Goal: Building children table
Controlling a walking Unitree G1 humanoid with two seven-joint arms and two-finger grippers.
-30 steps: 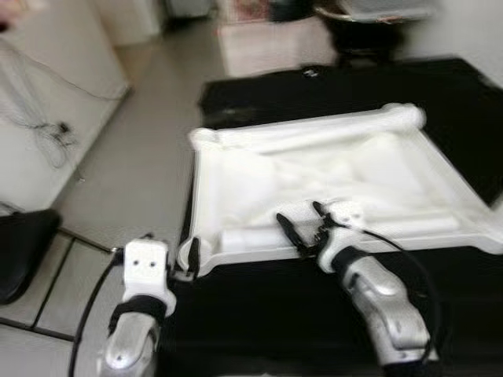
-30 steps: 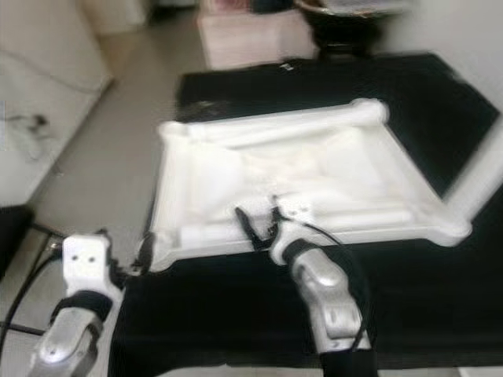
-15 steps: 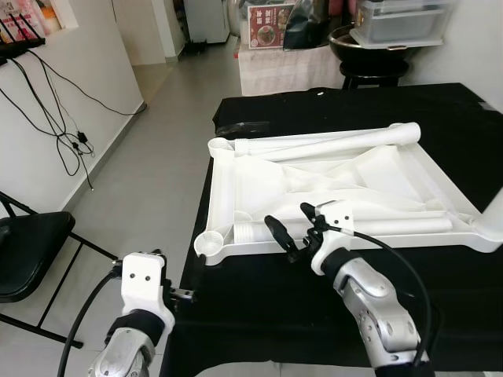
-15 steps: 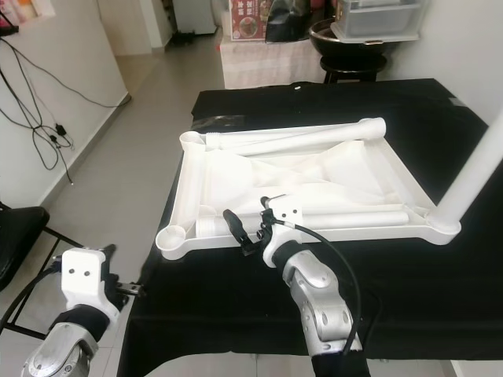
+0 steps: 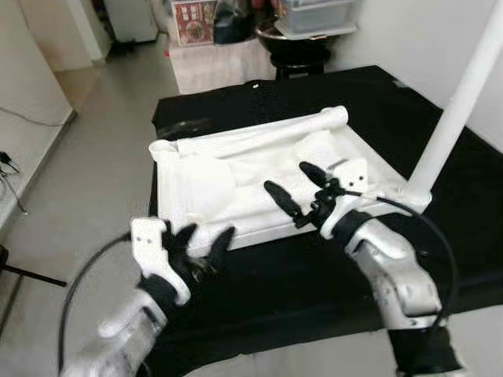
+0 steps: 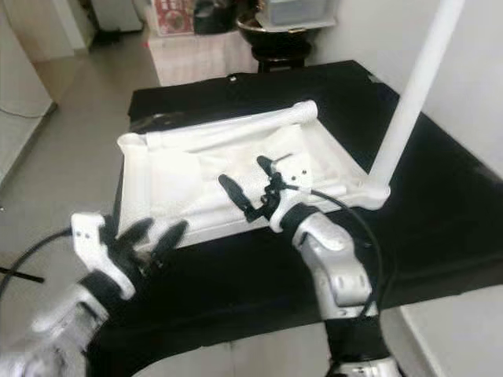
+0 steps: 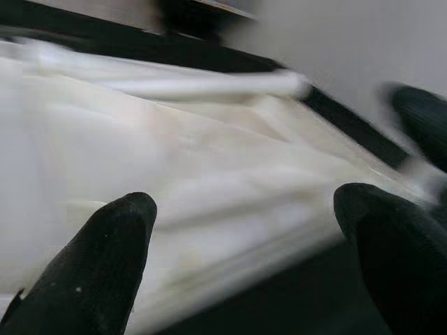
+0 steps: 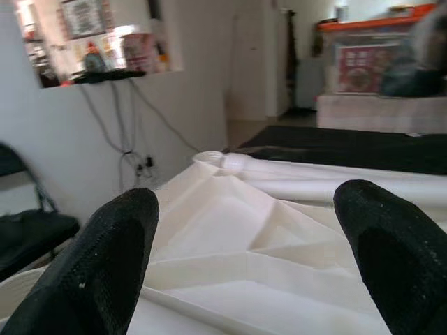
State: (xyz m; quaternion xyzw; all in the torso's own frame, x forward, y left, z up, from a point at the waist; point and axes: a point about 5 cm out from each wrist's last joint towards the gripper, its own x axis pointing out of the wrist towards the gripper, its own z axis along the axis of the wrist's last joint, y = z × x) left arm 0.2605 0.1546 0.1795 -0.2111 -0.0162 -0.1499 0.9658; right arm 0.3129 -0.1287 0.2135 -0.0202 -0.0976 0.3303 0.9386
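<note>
L gripper spread wide, near front-left corner of upturned tabletop on black cloth. R gripper spread, above front rim. One leg upright at right corner. Step, probably: fitting legs; next needs a grasp on a loose leg. Sockets blurred, leg top cut off.

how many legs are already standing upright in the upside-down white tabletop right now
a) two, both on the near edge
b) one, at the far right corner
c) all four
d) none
b, a single white leg rises from the right corner socket of the tabletop, while another leg lies flat along its far edge.
</note>
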